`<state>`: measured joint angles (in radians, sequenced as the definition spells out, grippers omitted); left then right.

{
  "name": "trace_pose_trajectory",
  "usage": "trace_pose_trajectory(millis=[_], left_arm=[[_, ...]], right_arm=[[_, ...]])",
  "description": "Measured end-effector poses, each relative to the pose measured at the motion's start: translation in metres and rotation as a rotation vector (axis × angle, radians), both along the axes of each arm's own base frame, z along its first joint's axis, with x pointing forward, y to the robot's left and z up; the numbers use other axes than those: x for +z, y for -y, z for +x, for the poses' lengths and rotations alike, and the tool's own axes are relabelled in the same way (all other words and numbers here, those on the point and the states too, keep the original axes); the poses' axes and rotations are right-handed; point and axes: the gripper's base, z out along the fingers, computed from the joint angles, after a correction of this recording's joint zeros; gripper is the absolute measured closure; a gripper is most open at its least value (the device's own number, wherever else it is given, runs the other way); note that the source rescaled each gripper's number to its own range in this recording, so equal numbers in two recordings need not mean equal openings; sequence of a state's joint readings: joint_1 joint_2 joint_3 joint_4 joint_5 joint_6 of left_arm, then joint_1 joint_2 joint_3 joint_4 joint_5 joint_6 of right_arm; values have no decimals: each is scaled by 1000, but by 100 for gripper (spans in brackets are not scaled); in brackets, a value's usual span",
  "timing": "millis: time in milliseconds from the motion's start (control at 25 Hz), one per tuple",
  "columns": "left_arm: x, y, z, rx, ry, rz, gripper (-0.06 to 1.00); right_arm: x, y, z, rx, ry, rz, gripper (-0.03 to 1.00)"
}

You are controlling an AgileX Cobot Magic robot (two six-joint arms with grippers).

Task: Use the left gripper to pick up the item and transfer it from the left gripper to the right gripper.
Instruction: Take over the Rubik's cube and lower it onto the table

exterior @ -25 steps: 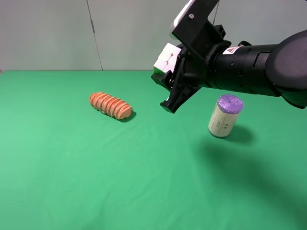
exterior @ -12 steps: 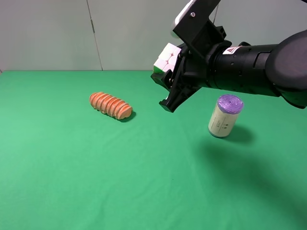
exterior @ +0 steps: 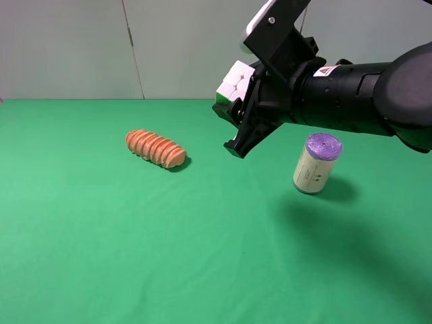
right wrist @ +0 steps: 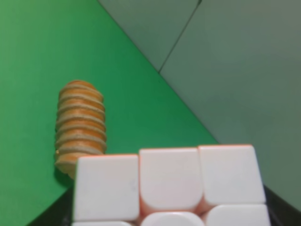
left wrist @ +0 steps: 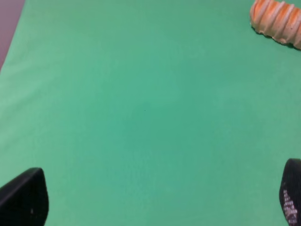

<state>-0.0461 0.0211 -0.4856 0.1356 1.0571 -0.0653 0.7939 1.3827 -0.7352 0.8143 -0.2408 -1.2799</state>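
Note:
The item, a small puzzle cube [exterior: 234, 82] showing white faces and a green edge, is held in the air by my right gripper [exterior: 233, 108], above the green table between the bread loaf and the canister. The right wrist view shows the cube's white face [right wrist: 169, 186] filling the space between the jaws. My left gripper [left wrist: 157, 197] is out of the exterior high view. In the left wrist view its black fingertips [left wrist: 23, 197] stand wide apart over bare green cloth and hold nothing.
A ridged orange bread loaf [exterior: 156, 148] lies on the green table [exterior: 135, 236] at mid left; it also shows in the left wrist view [left wrist: 277, 21] and the right wrist view [right wrist: 80, 125]. A purple-topped beige canister [exterior: 316, 163] stands under the right arm.
The right gripper with the cube has held still over the last second. Bread loaf and canister have not moved.

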Motion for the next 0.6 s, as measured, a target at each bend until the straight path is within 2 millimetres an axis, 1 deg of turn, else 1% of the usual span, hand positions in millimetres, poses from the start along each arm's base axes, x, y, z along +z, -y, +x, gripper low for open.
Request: trace_pose_trajectory(millis=[240, 400, 480, 600], left_arm=[[0, 0, 0, 0, 0, 1, -2], [0, 0, 0, 0, 0, 1, -2], [0, 0, 0, 1, 0, 2, -2], [0, 0, 0, 2, 0, 3, -2]], right_arm=[[0, 0, 0, -1, -1, 1, 97], [4, 2, -2, -16, -31, 40, 97], [8, 6, -4, -22, -56, 69, 97], [13, 17, -3, -46, -109, 113, 97]])
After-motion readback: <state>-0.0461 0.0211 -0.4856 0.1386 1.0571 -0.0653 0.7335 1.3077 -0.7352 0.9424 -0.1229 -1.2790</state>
